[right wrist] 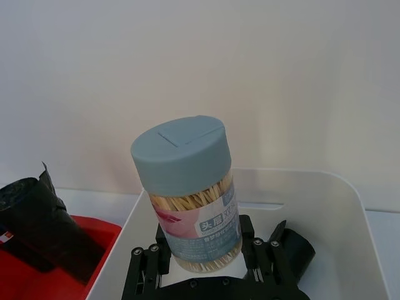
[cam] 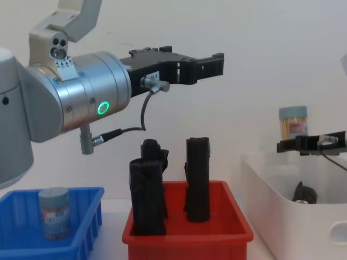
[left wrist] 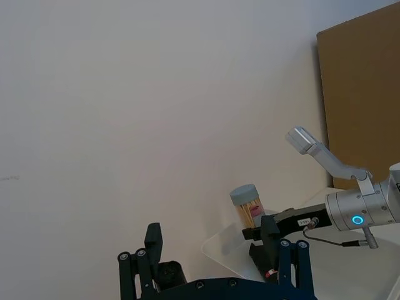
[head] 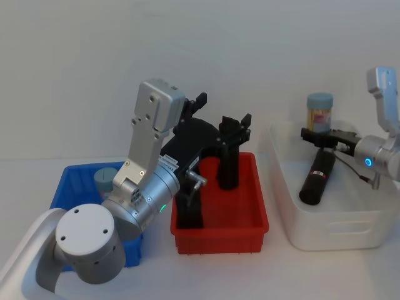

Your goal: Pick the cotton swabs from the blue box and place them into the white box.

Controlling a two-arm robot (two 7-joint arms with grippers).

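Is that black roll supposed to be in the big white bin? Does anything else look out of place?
The black roll lying tilted in the white box looks odd: its fellows stand upright in the red tray. Otherwise, the right pincer holds a swab jar upright above that box.

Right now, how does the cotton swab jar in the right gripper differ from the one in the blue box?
The held jar is gripped upright above the white box by the right gripper; the other jar stands free in the blue box. Both have grey-blue lids and paper labels.
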